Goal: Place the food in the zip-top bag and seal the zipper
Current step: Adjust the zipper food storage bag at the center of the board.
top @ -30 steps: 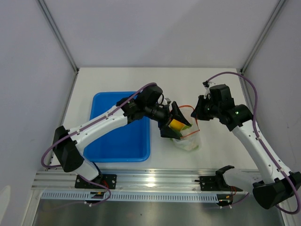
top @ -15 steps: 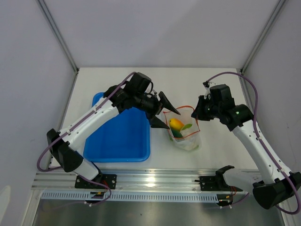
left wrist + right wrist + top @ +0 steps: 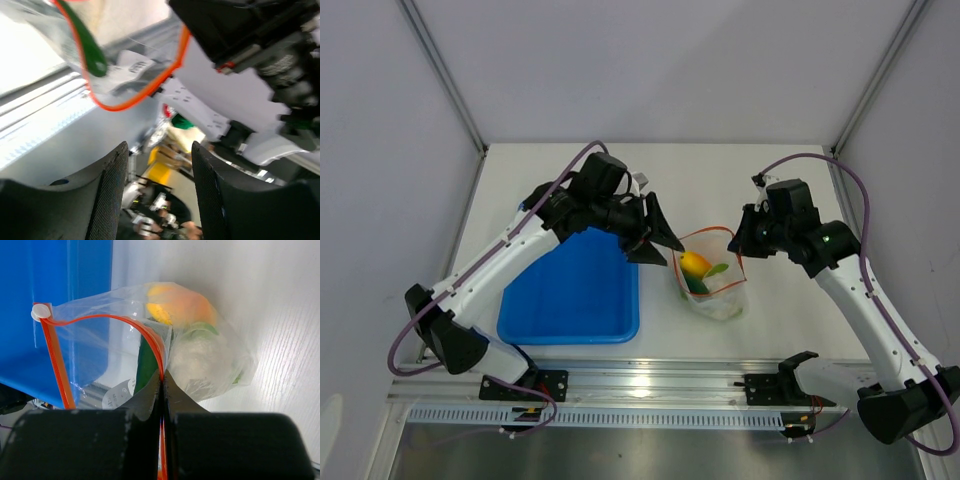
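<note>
I have the right gripper point(image 3: 162, 377) pinching the zipper point(image 3: 115, 319) to hold the zip-top bag point(image 3: 722, 300) mouth up, food point(image 3: 180, 302) inside; left gripper point(image 3: 670, 252) part-open, empty, beside it

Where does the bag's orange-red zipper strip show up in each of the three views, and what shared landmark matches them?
Top external: the zipper is an open loop right of centre, just right of the blue tray.
Left wrist: it curves across the upper left, above the left end effector.
Right wrist: it arcs from left to centre, pinched there by the right end effector.
Shared landmark: the dark green cucumber inside the zip-top bag.
</note>
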Tool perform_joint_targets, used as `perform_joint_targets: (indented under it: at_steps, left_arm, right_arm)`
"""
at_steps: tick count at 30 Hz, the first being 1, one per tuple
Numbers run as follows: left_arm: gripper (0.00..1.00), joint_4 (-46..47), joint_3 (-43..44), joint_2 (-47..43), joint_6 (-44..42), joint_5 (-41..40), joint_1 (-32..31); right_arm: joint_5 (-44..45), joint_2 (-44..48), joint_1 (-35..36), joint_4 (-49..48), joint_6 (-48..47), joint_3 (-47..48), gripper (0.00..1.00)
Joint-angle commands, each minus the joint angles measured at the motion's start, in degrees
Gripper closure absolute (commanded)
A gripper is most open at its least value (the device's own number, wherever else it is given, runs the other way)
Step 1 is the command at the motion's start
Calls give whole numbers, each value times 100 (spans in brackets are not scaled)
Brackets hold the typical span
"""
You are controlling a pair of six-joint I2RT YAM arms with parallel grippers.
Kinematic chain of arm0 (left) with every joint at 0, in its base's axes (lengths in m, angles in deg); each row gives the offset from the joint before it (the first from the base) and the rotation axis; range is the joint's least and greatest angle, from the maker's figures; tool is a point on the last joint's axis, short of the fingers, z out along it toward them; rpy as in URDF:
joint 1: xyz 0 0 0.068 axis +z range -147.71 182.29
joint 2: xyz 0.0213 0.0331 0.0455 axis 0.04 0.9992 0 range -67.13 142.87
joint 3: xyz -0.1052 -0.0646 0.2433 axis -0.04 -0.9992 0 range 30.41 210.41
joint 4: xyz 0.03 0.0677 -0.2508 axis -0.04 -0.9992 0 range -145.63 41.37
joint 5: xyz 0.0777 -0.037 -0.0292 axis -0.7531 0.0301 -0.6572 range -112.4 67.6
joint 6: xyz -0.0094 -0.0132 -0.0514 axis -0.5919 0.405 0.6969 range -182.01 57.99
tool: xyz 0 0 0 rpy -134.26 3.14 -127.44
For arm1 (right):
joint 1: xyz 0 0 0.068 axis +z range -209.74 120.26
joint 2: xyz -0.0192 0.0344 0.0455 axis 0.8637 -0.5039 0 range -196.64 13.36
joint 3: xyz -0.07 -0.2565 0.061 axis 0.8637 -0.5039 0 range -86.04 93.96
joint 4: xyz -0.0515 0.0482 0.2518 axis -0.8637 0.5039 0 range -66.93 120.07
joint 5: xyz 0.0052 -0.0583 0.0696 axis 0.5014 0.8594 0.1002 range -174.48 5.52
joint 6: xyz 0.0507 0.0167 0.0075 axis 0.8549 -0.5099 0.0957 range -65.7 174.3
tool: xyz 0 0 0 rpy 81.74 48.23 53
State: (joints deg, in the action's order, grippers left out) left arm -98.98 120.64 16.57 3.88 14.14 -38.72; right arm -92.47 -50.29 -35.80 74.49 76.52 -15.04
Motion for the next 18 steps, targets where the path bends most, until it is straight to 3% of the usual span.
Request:
perform_joint_targets:
  at_steps: [1, 10, 18]
  left_arm:
    - [44, -580, 292, 120, -1226, -540, 6]
    - [40, -1047, 336, 164, -2000, -1824, 14]
    - [35, -784, 916, 893, -2141, -1878, 164]
  right_arm:
    - [-45, -6, 14, 52, 19, 326, 100]
    - [-273, 3, -57, 254, 63, 309, 100]
    - [-291, 46, -48, 386, 28, 318, 100]
